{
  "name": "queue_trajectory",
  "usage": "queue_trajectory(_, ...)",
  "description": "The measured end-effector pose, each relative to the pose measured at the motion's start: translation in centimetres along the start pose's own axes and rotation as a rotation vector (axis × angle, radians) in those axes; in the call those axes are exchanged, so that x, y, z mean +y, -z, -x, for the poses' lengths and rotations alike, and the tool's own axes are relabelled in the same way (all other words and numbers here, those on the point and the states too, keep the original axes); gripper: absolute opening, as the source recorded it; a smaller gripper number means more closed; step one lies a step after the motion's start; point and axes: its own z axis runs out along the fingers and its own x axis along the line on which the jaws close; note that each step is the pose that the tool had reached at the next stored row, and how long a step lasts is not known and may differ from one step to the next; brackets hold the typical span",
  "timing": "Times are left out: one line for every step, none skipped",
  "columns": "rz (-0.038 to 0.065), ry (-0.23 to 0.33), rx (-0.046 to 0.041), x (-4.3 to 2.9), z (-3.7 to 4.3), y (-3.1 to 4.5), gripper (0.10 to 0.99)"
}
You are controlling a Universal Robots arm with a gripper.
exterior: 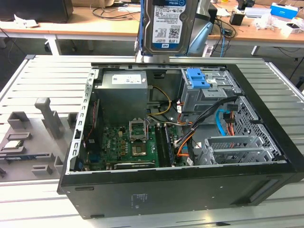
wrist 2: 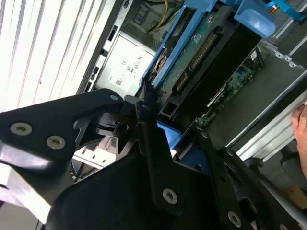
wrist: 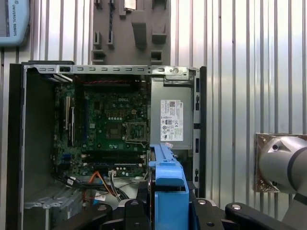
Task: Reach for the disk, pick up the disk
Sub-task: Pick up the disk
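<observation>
Holding disk aloft | gripper pinched on its flat faces | above computer case

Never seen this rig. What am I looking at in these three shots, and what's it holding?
It is one robot arm ending in a gripper, a two-fingered clamp. The exterior view comes from a camera off the arm, looking across the table. Both wrist views come from cameras riding on the arm, so they show the black gripper parts up close. On the slatted metal table lies an open PC case with its motherboard, power supply and a cage topped by a blue bracket. A grey fixture sits at the exterior view's left. The gripper is closed on the disk, a silver drive with blue rails, held in the air over the case.
</observation>
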Motion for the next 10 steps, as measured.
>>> queue_trajectory(0.0,0.0,0.0001,0.0,-0.25,0.0,0.369)
queue_trajectory(0.0,0.0,0.0001,0.01,-0.65,0.0,0.369)
queue_trajectory(0.0,0.0,0.0001,0.01,-0.93,0.0,0.369)
queue_trajectory(0.0,0.0,0.0001,0.01,-1.09,0.0,0.369)
queue_trajectory(0.0,0.0,0.0001,0.02,-1.24,0.0,0.369)
queue_trajectory(0.0,0.0,0.0001,0.02,-1.47,0.0,0.369)
queue_trajectory(0.0,0.0,0.0001,0.02,-1.66,0.0,0.369)
queue_trajectory(0.0,0.0,0.0001,0.02,-1.81,0.0,0.369)
queue_trajectory(0.0,0.0,0.0001,0.03,-1.96,0.0,0.369)
queue_trajectory(0.0,0.0,0.0001,0.03,-2.07,0.0,0.369)
